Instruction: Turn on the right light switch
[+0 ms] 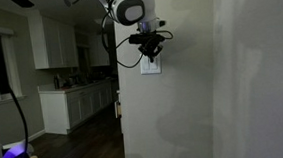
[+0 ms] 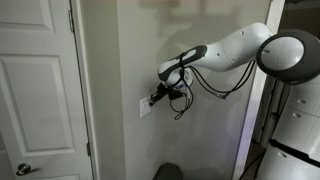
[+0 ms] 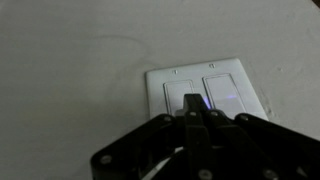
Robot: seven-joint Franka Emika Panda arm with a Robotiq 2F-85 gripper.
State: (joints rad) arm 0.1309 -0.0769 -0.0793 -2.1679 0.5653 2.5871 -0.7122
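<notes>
Evidently the arm comes in at a slant, with the gripper (image 3: pixel 195 104) angled down towards the wall plate (image 3: pixel 158 76), a pose suited to pushing rather than grasping. In the wrist view its fingers look drawn together into one blunt tip with nothing between them, probably so the tip can press a single narrow paddle without catching its neighbour. The right light switch (image 3: pixel 223 92) is the right-hand paddle in the plate, just beside the left paddle (image 3: pixel 177 97). The tip sits low over the plate, roughly at the strip between the two paddles, and I cannot tell whether it touches. A faint bluish glint lies on the right paddle. In both exterior views the gripper is close against the plate, which is mounted to the right of a white door (image 2: pixel 35 90). The room is dim, so I judge the switch is not yet turned on. The tip seems to need a small shift to the right before a firm press, or it may rock the wrong paddle.
</notes>
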